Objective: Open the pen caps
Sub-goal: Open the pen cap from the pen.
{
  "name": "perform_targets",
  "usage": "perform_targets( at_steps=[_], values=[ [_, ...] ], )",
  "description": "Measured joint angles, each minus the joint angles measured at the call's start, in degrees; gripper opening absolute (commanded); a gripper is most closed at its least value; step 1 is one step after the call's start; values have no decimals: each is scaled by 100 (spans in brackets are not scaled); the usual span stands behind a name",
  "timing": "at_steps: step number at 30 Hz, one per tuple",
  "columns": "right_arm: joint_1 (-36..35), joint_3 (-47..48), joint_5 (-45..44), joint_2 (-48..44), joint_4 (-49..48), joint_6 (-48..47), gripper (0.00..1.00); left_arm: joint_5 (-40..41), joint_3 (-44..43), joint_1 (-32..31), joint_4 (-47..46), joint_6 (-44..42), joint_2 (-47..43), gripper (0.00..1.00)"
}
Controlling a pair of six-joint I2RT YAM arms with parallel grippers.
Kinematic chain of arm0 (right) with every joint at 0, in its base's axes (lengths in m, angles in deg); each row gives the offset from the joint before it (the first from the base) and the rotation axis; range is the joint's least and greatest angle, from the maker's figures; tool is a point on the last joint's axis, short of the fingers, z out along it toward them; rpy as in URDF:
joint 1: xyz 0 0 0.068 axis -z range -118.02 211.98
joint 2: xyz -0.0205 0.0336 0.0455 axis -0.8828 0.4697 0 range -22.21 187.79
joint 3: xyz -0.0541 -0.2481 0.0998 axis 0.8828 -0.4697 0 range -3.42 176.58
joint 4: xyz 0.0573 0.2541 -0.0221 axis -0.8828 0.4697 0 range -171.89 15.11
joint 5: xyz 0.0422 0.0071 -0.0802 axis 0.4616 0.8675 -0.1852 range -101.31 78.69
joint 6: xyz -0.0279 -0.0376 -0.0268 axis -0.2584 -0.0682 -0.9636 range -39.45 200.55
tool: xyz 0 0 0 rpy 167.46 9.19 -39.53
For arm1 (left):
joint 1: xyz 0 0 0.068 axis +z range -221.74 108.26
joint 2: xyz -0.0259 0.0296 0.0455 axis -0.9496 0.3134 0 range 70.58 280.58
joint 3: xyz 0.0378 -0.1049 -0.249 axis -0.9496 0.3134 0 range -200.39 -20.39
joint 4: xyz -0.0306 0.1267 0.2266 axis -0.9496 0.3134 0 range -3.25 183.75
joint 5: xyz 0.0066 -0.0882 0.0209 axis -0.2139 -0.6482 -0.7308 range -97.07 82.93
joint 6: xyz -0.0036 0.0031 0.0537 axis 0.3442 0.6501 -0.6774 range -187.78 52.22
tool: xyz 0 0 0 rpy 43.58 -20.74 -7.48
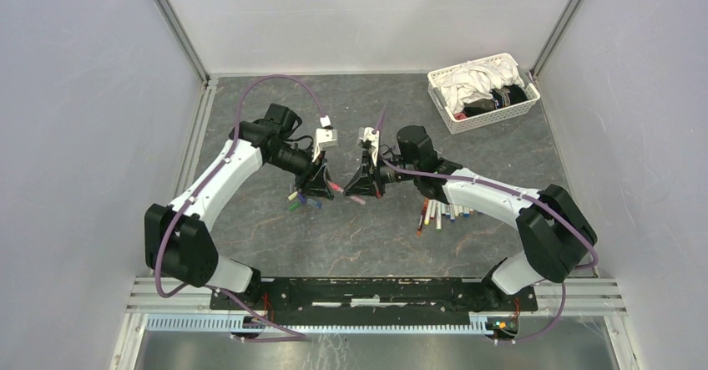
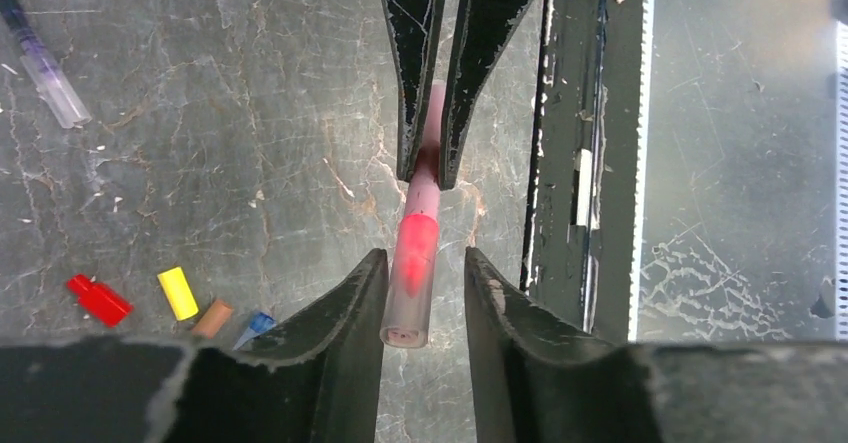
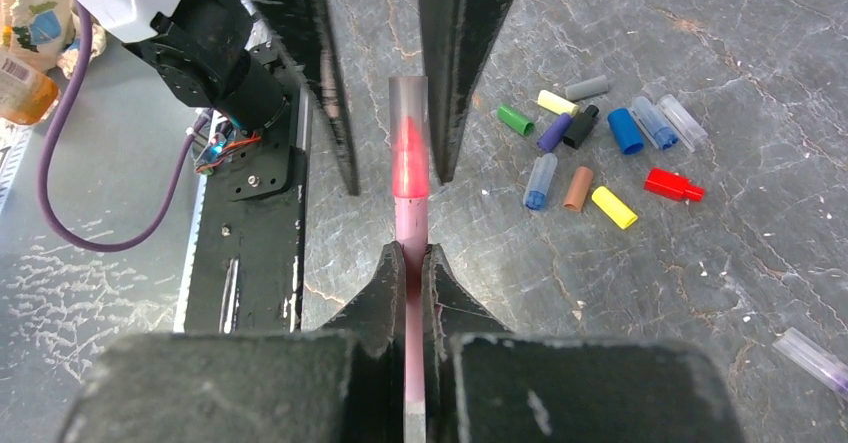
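My right gripper [image 3: 412, 259] is shut on the pink barrel of a pen [image 3: 411, 225] and holds it above the table. The pen's clear cap [image 3: 408, 115], red inside, points at my left gripper [image 2: 424, 263]. That gripper is open, with one finger on each side of the cap [image 2: 410, 293] and a gap on the right side. In the top view both grippers, left [image 1: 321, 188] and right [image 1: 361, 188], meet at mid-table. Several loose caps [image 3: 600, 143] in mixed colours lie on the table below. Several pens [image 1: 438, 213] lie in a pile by the right arm.
A white lattice basket [image 1: 524, 105] with cloths stands at the back right. A clear purple-tinted piece [image 2: 45, 63] lies apart from the loose caps [image 2: 178, 293]. The black base rail [image 1: 376, 291] runs along the near edge. Grey walls close in both sides.
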Motion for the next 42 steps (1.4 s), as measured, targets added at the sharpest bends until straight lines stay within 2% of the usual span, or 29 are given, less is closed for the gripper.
perform_targets(
  at_steps=[4,6,7,13,16,19,23,31,33,35,36,42],
  values=[
    [-2,0,90,2,-2,48,0,-125,-4,0,129,-162,74,23],
    [-2,0,133,13,-2,81,5,-146,-11,0,205,-280,107,7],
    [-9,0,155,28,-2,94,9,-186,-20,2,302,-365,131,3],
    [-48,0,299,136,-35,367,37,-256,-68,-20,695,-804,254,2],
    [-46,-70,330,184,-356,586,43,-302,-118,-28,872,-949,262,2],
    [-44,-262,376,199,-813,841,41,-341,-151,-50,990,-1012,262,2],
    [-44,-350,542,350,-1294,1193,32,-323,-177,-48,1073,-1019,262,2],
    [-44,-514,734,372,-1661,1405,34,-348,-282,-52,1178,-1021,256,2],
    [-48,-643,737,363,-1727,1445,27,-391,-306,-52,1178,-1023,256,2],
    [-50,-752,741,363,-1805,1537,4,-411,-334,-52,1169,-1023,256,2],
    [-55,-758,765,363,-1827,1585,0,-389,-345,-52,1147,-1023,256,2],
    [-66,-837,632,190,-1873,1545,0,-391,-485,-42,1246,-1027,260,2]
  ],
)
